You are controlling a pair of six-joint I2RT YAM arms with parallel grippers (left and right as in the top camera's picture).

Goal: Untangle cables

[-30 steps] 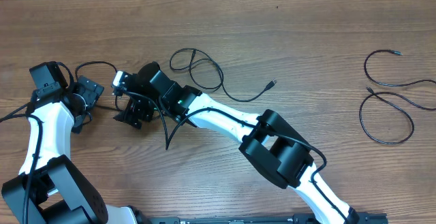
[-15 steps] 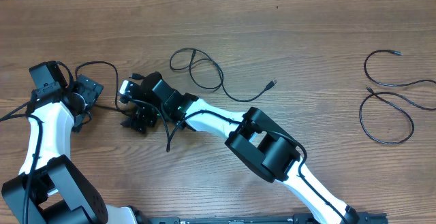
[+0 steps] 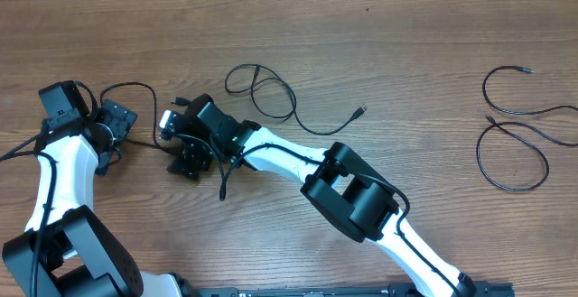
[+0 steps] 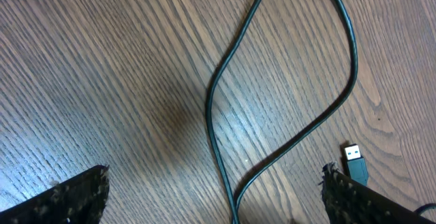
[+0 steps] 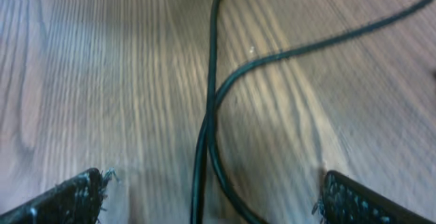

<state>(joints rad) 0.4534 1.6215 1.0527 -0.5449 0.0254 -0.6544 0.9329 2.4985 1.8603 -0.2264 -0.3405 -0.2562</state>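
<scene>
Directly beneath my right gripper (image 5: 211, 186), jaws spread wide, the cable (image 5: 210, 94) runs lengthwise between them, two strands crossing; left gripper (image 4: 214, 183), just left of it, equally spread, straddles the same cable, I judge.

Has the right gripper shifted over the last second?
Yes. In the overhead view the right gripper has slid slightly down the image, away from the looped cable lying beyond it.

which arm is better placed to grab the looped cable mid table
Right. The right tool, open, is much nearer that cable; the left tool, also open, sits farther off to the left.
</scene>
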